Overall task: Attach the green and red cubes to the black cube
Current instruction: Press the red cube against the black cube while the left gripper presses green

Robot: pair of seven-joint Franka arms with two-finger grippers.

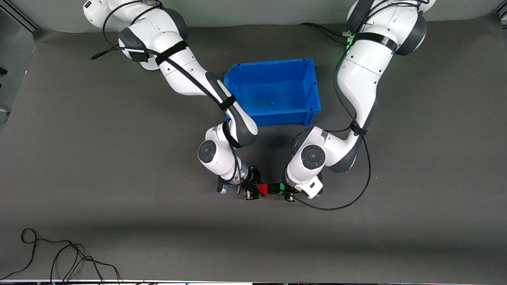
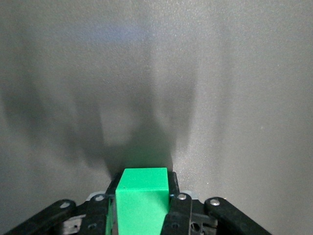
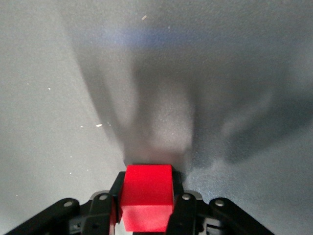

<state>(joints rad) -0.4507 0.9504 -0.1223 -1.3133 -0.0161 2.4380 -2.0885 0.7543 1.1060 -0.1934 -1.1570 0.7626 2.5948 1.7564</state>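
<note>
My right gripper [image 1: 253,190] is shut on the red cube [image 1: 262,189], which fills the space between its fingers in the right wrist view [image 3: 146,203]. My left gripper [image 1: 286,192] is shut on the green cube [image 1: 281,187], seen in the left wrist view [image 2: 143,200]. Both grippers meet low over the table, nearer the front camera than the blue bin. A small dark block, the black cube [image 1: 272,188], shows between the red and green cubes. I cannot tell if they touch it. Neither wrist view shows it.
The blue bin [image 1: 273,114] stands open and empty toward the robots' bases from the grippers. Loose black cables [image 1: 59,257] lie near the table's front edge at the right arm's end. Both wrist views show only grey mat past the cubes.
</note>
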